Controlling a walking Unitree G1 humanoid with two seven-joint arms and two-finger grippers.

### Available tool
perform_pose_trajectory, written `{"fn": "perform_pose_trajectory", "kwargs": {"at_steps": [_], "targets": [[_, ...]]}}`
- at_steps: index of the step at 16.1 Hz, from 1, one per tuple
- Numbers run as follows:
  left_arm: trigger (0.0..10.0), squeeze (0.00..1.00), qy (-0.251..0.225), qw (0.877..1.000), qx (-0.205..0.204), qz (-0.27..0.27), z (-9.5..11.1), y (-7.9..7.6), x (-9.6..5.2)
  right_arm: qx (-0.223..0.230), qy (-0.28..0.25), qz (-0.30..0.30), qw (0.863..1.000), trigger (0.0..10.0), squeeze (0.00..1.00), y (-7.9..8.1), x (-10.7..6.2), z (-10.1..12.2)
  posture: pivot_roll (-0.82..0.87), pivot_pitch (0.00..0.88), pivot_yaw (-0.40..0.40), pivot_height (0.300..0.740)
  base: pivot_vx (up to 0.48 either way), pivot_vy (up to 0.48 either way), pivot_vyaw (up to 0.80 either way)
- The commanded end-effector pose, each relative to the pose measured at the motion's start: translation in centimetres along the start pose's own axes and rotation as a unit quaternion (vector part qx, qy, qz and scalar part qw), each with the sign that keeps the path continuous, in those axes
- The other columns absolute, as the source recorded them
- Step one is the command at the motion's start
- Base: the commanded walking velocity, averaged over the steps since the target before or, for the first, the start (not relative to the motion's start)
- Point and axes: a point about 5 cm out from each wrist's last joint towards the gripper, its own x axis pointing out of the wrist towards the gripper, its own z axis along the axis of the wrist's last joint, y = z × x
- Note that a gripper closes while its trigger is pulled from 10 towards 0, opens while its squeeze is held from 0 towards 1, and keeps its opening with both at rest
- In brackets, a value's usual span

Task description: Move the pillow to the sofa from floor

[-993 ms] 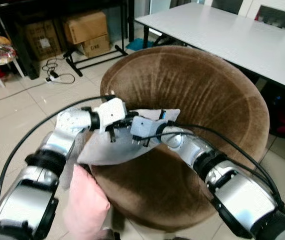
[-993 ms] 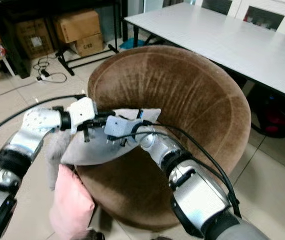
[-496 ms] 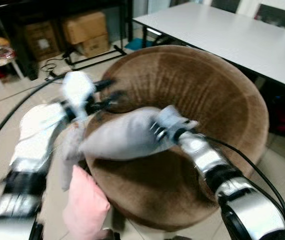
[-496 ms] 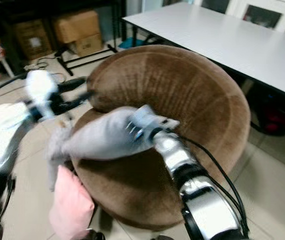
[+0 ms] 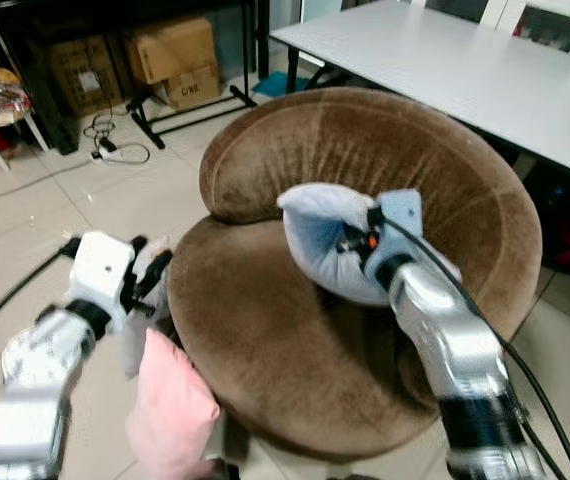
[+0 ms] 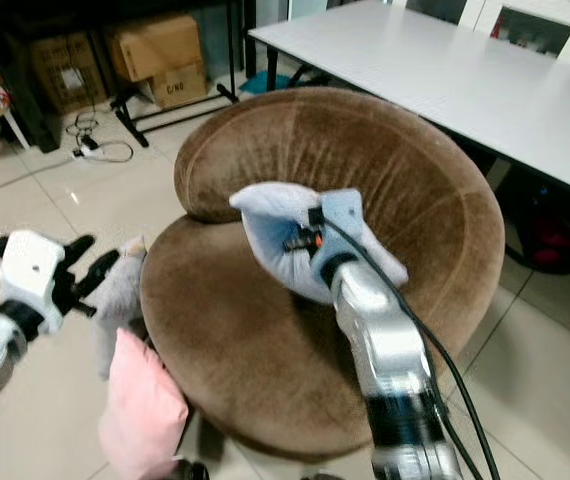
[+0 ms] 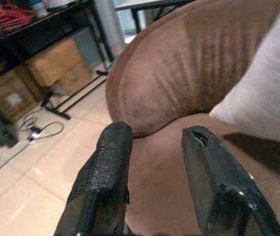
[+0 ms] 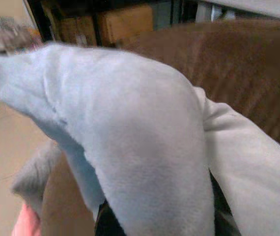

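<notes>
Over round brown velvety sofa (image 5: 265, 330) | right tool (image 5: 350, 243) grips soft grey pillow (image 5: 315, 240)

Round brown sofa (image 5: 295, 370) standing on a pale tiled floor (image 5: 65, 215). A pink cushion (image 5: 170, 410) and a grey cushion (image 6: 115, 295) rest against its front edge; cardboard boxes (image 5: 170, 60) and cables (image 5: 115, 145) lie on the floor behind.

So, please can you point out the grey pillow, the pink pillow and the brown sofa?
grey pillow (image 5: 315, 235), left eye view, on its bulging front.
pink pillow (image 5: 170, 410), left eye view, on the middle of its face.
brown sofa (image 5: 265, 340), left eye view, on the bare seat cushion.
</notes>
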Motion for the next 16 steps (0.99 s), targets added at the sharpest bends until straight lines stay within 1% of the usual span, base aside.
{"fn": "perform_pose_trajectory", "kwargs": {"at_steps": [1,2,3,4,5,6,8,11,12,14,16], "targets": [[10.0,0.0,0.003,1.0,0.002,0.018,0.2,-0.4,-0.2,-0.008,0.003,0.007,1.0,10.0,0.0,0.6,-0.5,0.8,0.0,0.0,-0.022,0.74,0.0,0.0,0.0],[10.0,0.0,0.01,1.0,0.001,0.023,-0.1,-0.7,-0.5,-0.004,0.003,0.014,1.0,10.0,0.0,0.7,-0.7,0.8,0.0,0.0,-0.022,0.74,0.0,0.0,0.0],[10.0,0.0,0.01,0.999,0.016,0.026,-0.3,-1.1,-0.6,-0.013,-0.004,0.017,1.0,10.0,0.0,0.8,-0.8,1.1,0.0,0.0,-0.027,0.74,0.0,0.0,0.0],[10.0,0.0,0.002,0.999,0.038,0.03,0.0,-1.4,-0.6,-0.064,-0.025,0.01,0.998,10.0,0.0,0.7,-1.1,1.8,0.0,0.0,-0.035,0.74,0.0,0.0,0.0],[10.0,0.0,-0.008,0.998,0.051,0.032,0.5,-1.6,-0.3,-0.091,-0.041,0.01,0.995,10.0,0.0,0.8,-1.3,2.2,0.0,0.0,-0.035,0.74,0.0,0.0,0.0],[10.0,0.0,-0.014,0.998,0.051,0.036,0.9,-1.7,0.0,-0.069,-0.037,0.005,0.997,10.0,0.0,0.8,-1.5,2.0,0.0,0.0,-0.038,0.74,0.0,0.0,0.0],[10.0,0.0,-0.019,0.998,0.046,0.043,1.2,-1.9,0.3,-0.05,-0.04,-0.008,0.998,10.0,0.0,0.5,-1.9,2.1,0.0,0.0,-0.038,0.74,0.0,0.0,0.0],[10.0,0.0,-0.035,0.997,0.05,0.046,1.7,-2.1,0.6,-0.004,-0.062,-0.002,0.998,10.0,0.0,0.2,-2.3,2.4,0.0,0.0,-0.038,0.74,0.0,-0.409,0.0],[10.0,0.0,-0.037,0.997,0.05,0.049,1.7,-2.1,0.6,0.0,-0.072,0.005,0.997,10.0,0.0,0.4,-2.4,2.6,0.0,0.0,-0.038,0.74,0.0,-0.458,0.0],[10.0,0.0,-0.037,0.997,0.05,0.05,1.7,-2.1,0.7,-0.011,-0.083,0.013,0.996,10.0,0.0,0.6,-2.5,2.9,0.0,0.0,-0.027,0.74,0.0,-0.458,0.0],[10.0,0.0,-0.037,0.997,0.05,0.05,1.7,-2.2,0.7,-0.012,-0.087,0.016,0.996,10.0,0.0,0.6,-2.5,3.0,0.0,0.0,-0.029,0.74,0.0,-0.459,0.0]]}}
